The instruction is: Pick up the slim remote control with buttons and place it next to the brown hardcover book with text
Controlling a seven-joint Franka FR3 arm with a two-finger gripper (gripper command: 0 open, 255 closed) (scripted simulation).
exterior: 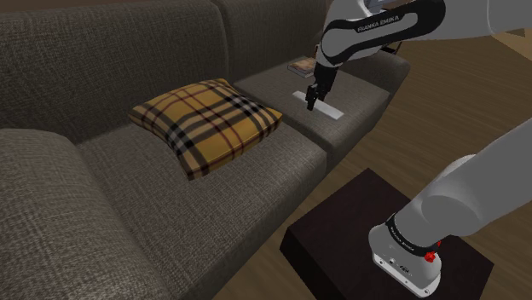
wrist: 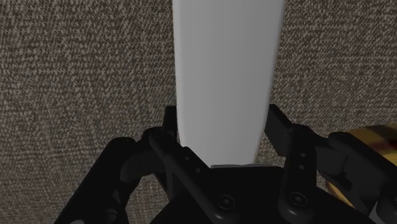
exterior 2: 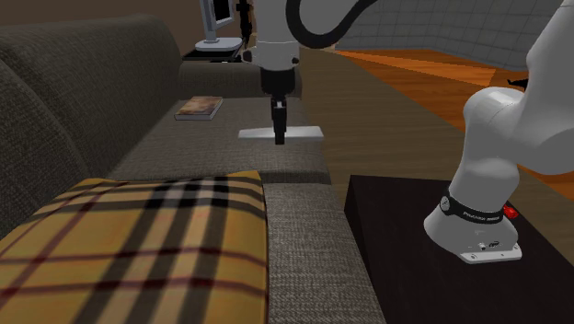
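Note:
The remote control (exterior: 331, 110) is drawn as a slim plain white slab, held above the brown sofa's end seat (exterior: 358, 94). My black gripper (exterior: 310, 102) points straight down onto it and is shut on it near its middle. From the hand, the fingers (wrist: 280, 127) clasp the remote control (wrist: 229, 63) on both long sides. The second exterior view has the gripper (exterior 2: 280, 136) at the middle of the remote control (exterior 2: 305, 133). The brown book (exterior: 301, 66) lies farther back on the same seat, near the backrest, and appears again (exterior 2: 200, 108) in the second exterior view.
A yellow plaid cushion (exterior: 205, 124) rests on the middle seat, a short way from the remote. The sofa's backrest (exterior: 128, 60) rises behind the seats. The dark stand (exterior: 341, 230) sits on the wooden floor in front of the sofa. A monitor-like object (exterior 2: 218, 23) stands beyond the sofa's end.

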